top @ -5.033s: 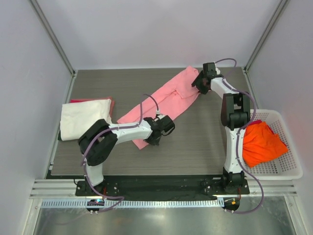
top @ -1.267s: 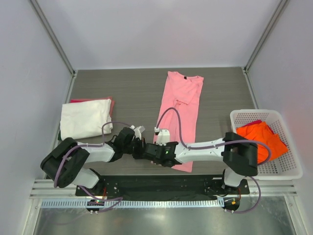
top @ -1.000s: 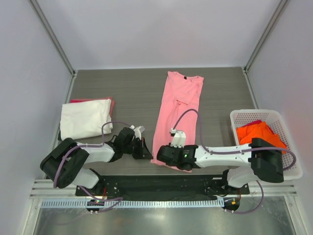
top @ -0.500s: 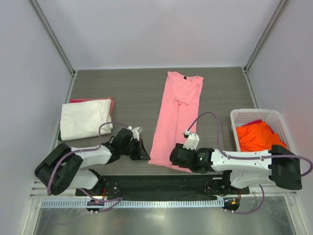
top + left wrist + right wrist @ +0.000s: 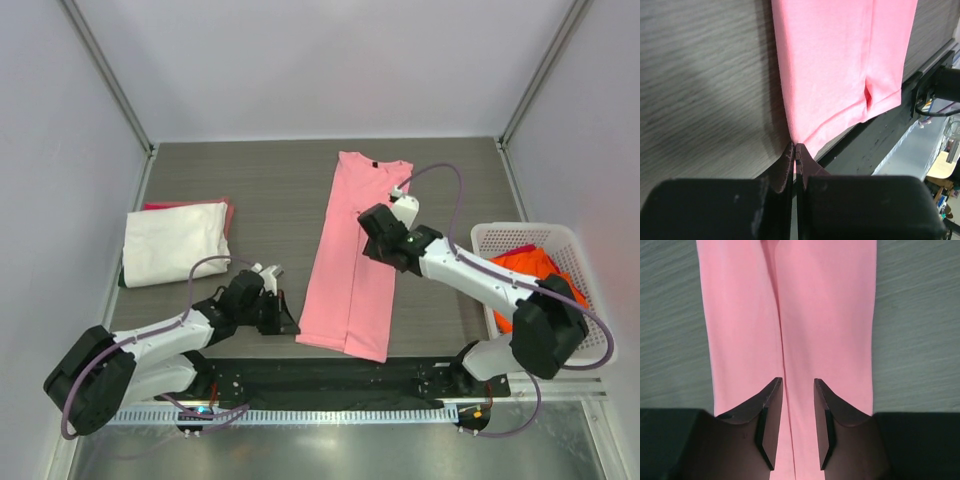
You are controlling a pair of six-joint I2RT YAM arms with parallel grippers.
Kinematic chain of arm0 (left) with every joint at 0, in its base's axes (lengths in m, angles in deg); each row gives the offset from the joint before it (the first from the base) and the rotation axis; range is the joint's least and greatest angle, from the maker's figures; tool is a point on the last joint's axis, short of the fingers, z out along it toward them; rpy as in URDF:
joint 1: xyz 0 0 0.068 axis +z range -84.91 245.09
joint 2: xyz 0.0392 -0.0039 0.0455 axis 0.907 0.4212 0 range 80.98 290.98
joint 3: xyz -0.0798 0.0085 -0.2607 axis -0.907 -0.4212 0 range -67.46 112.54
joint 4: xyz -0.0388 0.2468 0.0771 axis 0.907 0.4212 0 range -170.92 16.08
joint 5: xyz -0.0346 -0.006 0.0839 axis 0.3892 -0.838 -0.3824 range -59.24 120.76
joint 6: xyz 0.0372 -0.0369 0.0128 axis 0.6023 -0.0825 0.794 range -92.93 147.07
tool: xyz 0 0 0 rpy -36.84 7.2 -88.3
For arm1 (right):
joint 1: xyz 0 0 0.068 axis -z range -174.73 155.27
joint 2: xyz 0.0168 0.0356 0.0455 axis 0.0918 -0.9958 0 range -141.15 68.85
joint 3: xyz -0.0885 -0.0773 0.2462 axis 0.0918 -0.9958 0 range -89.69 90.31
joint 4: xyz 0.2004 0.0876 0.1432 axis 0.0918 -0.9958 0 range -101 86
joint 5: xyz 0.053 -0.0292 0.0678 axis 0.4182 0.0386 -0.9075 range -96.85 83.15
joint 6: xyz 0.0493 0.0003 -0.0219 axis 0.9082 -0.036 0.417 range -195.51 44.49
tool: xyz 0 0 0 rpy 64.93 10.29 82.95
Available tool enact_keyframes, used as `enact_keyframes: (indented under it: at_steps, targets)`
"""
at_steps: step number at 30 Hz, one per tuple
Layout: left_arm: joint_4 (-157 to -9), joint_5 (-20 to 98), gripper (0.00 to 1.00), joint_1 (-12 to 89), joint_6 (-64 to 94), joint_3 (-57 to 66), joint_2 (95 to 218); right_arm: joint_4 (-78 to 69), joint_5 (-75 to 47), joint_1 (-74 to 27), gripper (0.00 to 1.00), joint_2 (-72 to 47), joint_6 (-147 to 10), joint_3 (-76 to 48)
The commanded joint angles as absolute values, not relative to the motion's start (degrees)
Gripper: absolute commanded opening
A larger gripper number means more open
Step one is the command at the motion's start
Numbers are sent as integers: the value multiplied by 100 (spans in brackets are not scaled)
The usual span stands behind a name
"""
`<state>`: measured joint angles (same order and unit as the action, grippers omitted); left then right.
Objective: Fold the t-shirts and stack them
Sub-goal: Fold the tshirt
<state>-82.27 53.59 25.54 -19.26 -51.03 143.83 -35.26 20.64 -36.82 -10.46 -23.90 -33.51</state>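
Note:
A light pink t-shirt (image 5: 350, 285), folded into a long strip, lies flat down the middle of the table, collar at the far end. My left gripper (image 5: 288, 322) lies low at its near left corner, shut on that corner; the left wrist view shows pink cloth (image 5: 840, 65) pinched at the gripper's (image 5: 795, 146) tips. My right gripper (image 5: 373, 232) hovers over the strip's upper middle, open, with nothing between its fingers. In the right wrist view the gripper (image 5: 797, 381) straddles the fold line of the shirt (image 5: 830, 315). A cream-white folded t-shirt (image 5: 172, 242) rests on a red one (image 5: 229, 208) at the left.
A white mesh basket (image 5: 578, 350) stands at the right edge with an orange t-shirt (image 5: 535, 278) in it. The table's black front rail (image 5: 330, 375) runs just below the pink shirt's hem. Frame posts rise at both far corners.
My right gripper has swung away from the pink shirt's near hem to its upper middle. The left gripper stayed shut and drew the corner slightly nearer.

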Motion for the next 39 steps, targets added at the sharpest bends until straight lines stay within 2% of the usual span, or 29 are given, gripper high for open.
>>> enact_keyframes:
  at_steps: [1,7,10,11,12,18,25,32,35,36,39]
  targets:
    - [-7952,5265,0,2352,-2065,-5304,14111,-3406,1742,-3140,38,-1516,-3165,-2782]
    - [-7943,4984,0,2018,-2373,-5480,13943,-2923,890,-1680,45,-2858,-3586,-2141]
    - [-7943,4808,0,1799,-2487,-5489,13969,-2677,713,-1328,53,-3588,-3867,-1640]
    - [-7934,4755,0,1754,-2514,-5480,14004,-2554,643,-1267,59,-3774,-3895,-1413]
    - [-7934,4720,0,1676,-2575,-5480,14022,-2518,581,-1170,59,-3924,-3904,-1306]
    - [-7978,4526,0,1596,-2698,-5507,13935,-2439,397,-1029,57,-4979,-4035,-409]
    - [-8065,4456,0,1622,-2778,-5437,14153,-2553,291,-923,47,-5981,-3983,505]
    - [-8066,4588,1,2219,-2444,-4998,14838,-3123,326,-888,47,-6992,-4079,2269]
    - [-8205,4763,20,2220,-2443,-4857,14936,-3422,404,-871,60,-6950,-4202,2501]
    - [-8232,4772,33,2220,-2478,-4856,14901,-3432,422,-879,62,-6844,-4211,2388]
    - [-8242,4746,49,2228,-2566,-4970,14578,-3397,361,-879,66,-6028,-4282,1493]
